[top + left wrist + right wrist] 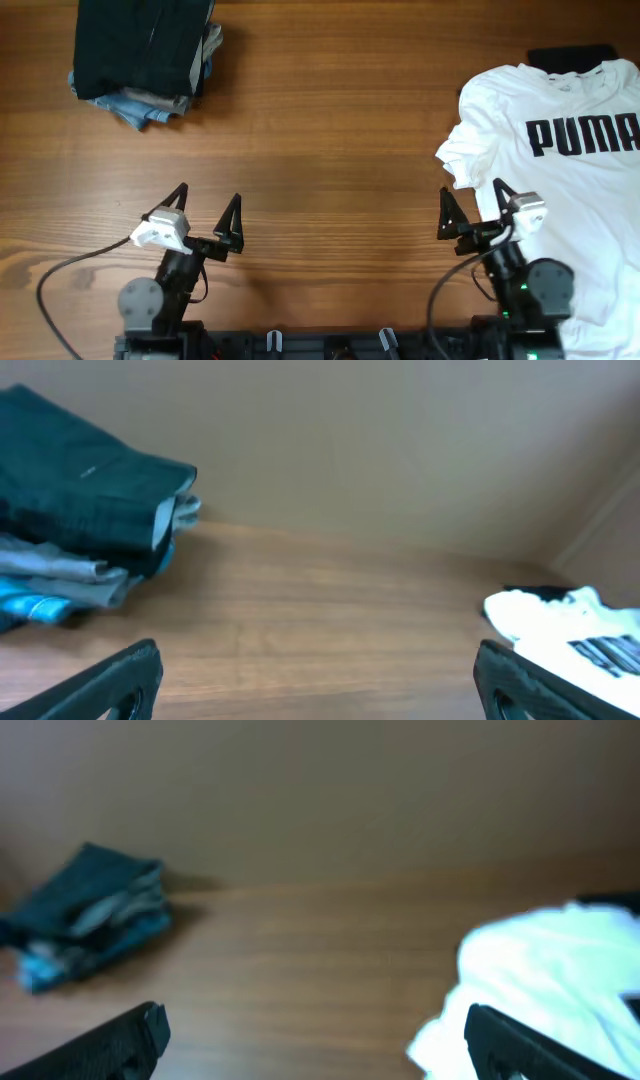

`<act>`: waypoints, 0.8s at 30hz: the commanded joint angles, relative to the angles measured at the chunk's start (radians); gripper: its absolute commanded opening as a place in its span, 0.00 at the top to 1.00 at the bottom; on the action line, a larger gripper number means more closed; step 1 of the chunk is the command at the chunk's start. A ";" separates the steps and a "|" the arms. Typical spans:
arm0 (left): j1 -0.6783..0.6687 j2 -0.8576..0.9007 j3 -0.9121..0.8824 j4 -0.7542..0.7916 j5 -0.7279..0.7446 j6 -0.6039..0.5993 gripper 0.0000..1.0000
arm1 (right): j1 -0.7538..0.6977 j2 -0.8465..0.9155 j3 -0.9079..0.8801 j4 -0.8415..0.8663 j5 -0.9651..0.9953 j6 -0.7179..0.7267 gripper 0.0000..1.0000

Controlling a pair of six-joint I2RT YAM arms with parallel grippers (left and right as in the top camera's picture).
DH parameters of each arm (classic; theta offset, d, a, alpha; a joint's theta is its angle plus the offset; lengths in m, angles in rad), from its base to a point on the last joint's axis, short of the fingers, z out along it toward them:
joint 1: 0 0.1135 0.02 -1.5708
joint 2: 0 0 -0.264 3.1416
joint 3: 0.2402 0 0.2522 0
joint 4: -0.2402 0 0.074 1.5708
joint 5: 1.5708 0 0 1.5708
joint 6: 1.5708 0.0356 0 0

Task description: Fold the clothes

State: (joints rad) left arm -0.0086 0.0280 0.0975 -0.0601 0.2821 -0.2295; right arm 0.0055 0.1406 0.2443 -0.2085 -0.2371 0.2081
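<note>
A white T-shirt [560, 150] with black "PUMA" lettering lies spread at the right of the wooden table, running off the right edge of the overhead view. It also shows in the right wrist view [545, 985] and the left wrist view [560, 625]. My right gripper [472, 203] is open and empty, its right finger over the shirt's left edge. My left gripper [208, 208] is open and empty over bare wood at the front left, far from the shirt.
A stack of folded dark and blue clothes [150, 55] sits at the back left, also seen in the left wrist view [85, 555] and the right wrist view [90, 925]. A dark object [572, 56] peeks out behind the shirt's collar.
</note>
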 commanded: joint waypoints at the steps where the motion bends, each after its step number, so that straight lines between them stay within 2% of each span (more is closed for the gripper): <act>1: 0.001 0.141 0.220 -0.178 0.009 -0.094 0.00 | -0.003 0.229 0.309 -0.220 -0.056 0.098 0.00; 5: 0.001 0.478 0.500 -0.311 0.024 -0.093 0.00 | -0.003 0.641 0.696 -0.552 -0.056 0.079 0.00; 7: 0.001 0.717 0.732 -0.466 0.024 -0.093 0.00 | -0.003 0.891 0.957 -0.775 -0.060 0.037 0.00; 9: 0.001 0.888 0.925 -0.613 0.024 -0.093 0.00 | -0.003 1.051 1.115 -0.872 -0.070 0.031 0.00; 12: 0.001 1.091 1.144 -0.763 0.024 -0.092 0.00 | -0.003 1.194 1.200 -0.812 -0.065 -0.050 0.01; 13: 0.000 1.155 1.203 -0.798 0.024 -0.081 0.00 | -0.003 1.234 1.202 -0.768 -0.041 -0.047 0.11; 14: -0.001 1.186 1.225 -0.802 0.024 -0.059 0.00 | -0.003 1.277 1.202 -0.727 0.011 -0.032 0.13; 16: -0.001 1.223 1.237 -0.786 0.048 -0.067 0.00 | -0.003 1.413 1.202 -0.653 0.178 0.065 0.16; 19: -0.001 1.234 1.237 -0.783 0.066 -0.067 0.00 | -0.003 1.624 1.202 -0.529 0.286 0.065 0.30; 21: -0.001 1.234 1.237 -0.783 0.066 -0.066 0.00 | -0.006 1.777 1.202 -0.441 0.337 0.064 0.31; 24: 0.000 1.238 1.237 -0.782 0.043 -0.063 0.00 | -0.006 1.855 1.202 -0.405 0.378 0.064 0.31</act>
State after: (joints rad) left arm -0.0086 1.2644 1.3125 -0.8444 0.3283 -0.3092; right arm 0.0036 1.9347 1.4368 -0.6346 0.0494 0.2615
